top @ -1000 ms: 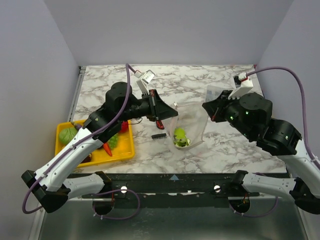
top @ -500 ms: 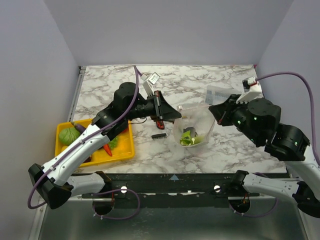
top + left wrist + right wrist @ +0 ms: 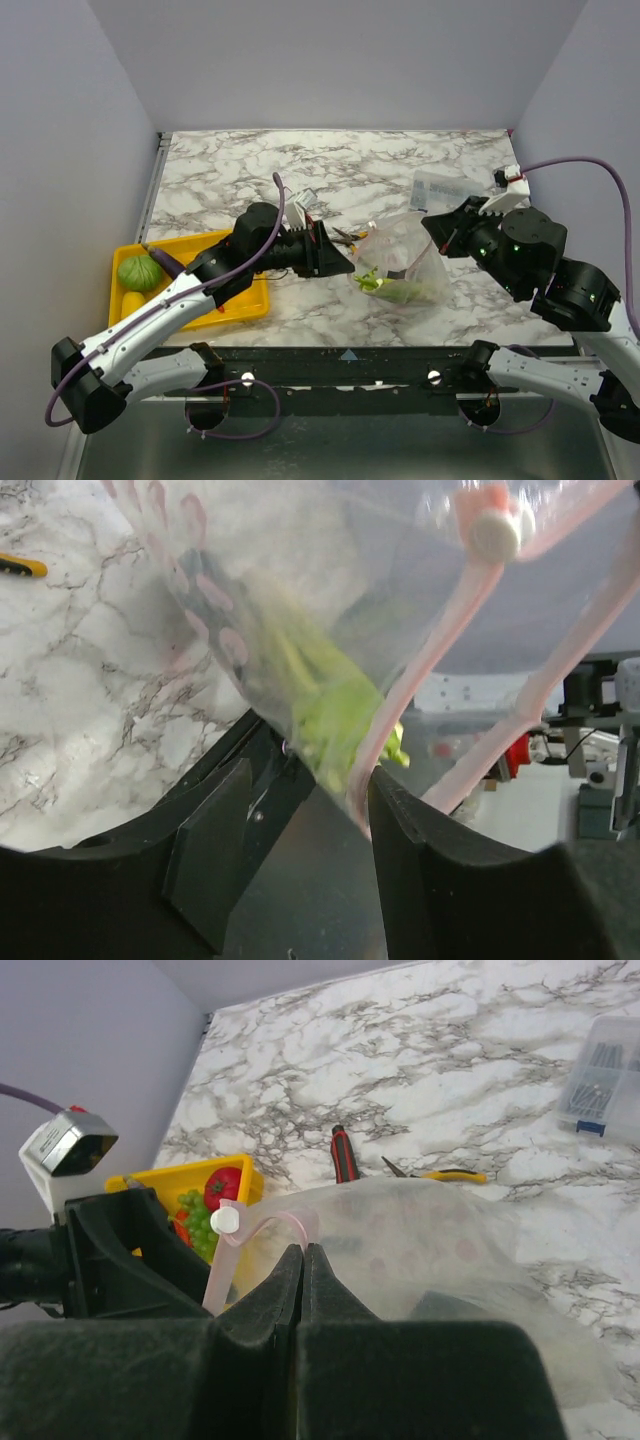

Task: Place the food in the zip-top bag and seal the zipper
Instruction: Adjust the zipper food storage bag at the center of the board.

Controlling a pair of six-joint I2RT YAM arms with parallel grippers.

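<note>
— Where's the bag (image 3: 405, 262) sitting?
— Above the table (image 3: 300, 170), hanging from my right gripper, its long side running left to right. The zipper (image 3: 440, 645) is along the top and I see green food (image 3: 335, 720) low inside.
— Grips?
— My right gripper (image 3: 303, 1257) is clamped on the zipper. The left gripper (image 3: 345, 265) straddles the other end. It's opening, not pinching.

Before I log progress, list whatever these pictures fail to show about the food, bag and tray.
- Food in the bag: left wrist view, blurred green pieces behind cloudy plastic; kinds and count unclear.
- Tray: top view, the left arm covers much of it.
- Zipper: left wrist view, cut off by the top edge.
- Right gripper: right wrist view, its own fingers hide how much bag they pinch.
</note>
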